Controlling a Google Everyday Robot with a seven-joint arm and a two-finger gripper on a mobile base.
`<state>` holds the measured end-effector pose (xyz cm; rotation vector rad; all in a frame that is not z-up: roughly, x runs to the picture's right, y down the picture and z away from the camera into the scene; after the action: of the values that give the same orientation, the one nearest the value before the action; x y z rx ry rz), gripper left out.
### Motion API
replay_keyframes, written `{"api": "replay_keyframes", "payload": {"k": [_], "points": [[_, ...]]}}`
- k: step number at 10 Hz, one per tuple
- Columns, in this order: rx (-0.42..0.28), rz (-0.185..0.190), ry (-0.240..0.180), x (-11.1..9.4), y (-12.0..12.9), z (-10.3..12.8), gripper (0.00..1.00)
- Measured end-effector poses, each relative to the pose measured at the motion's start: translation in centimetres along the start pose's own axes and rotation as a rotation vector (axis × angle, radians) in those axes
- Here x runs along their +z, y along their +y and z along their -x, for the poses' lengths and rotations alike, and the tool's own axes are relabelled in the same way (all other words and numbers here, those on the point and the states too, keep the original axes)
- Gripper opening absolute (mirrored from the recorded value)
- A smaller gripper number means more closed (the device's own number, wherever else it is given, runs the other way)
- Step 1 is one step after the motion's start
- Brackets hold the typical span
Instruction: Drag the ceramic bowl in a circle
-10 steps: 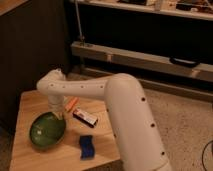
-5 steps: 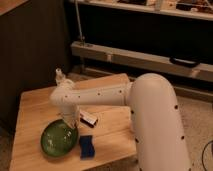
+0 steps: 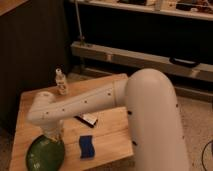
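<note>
The ceramic bowl [image 3: 44, 155] is a wide, shallow, glossy green dish at the near left corner of the wooden table [image 3: 112, 127], partly cut off by the picture's bottom edge. My white arm reaches from the right across the table and bends down over the bowl. The gripper [image 3: 54, 136] hangs at the bowl's far right rim, mostly hidden beneath the wrist.
A small white bottle [image 3: 61, 82] stands upright at the table's far left. A dark flat packet [image 3: 87, 120] lies mid-table under the arm, and a blue sponge [image 3: 87, 146] sits right of the bowl. Dark metal shelving [image 3: 145, 55] runs behind the table.
The bowl has slid toward the table's near left corner with the wrist over it. The arm has swung further forward, uncovering the white bottle behind it.
</note>
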<state>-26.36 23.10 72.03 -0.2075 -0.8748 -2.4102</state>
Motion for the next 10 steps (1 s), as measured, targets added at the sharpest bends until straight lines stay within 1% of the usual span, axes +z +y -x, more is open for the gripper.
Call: {"api": "replay_keyframes", "payload": {"k": [1, 2, 4, 6, 7, 8, 10], "points": [[-0.038, 0.007, 0.01, -0.4, -1.3, -1.6, 0.0], [-0.077, 0.013, 0.021, -0.9, -2.3, -3.8, 0.0], [-0.116, 0.023, 0.027, -1.2, -2.9, -6.8, 0.0], [-0.134, 0.035, 0.022, -1.1, -2.7, -10.4, 0.0], [-0.136, 0.04, 0.015, -0.9, -2.0, -11.9, 0.0], [-0.118, 0.044, 0.006, -0.6, -0.2, -13.1, 0.0], [-0.067, 0.046, -0.014, -0.3, 2.8, -13.8, 0.0]]}}
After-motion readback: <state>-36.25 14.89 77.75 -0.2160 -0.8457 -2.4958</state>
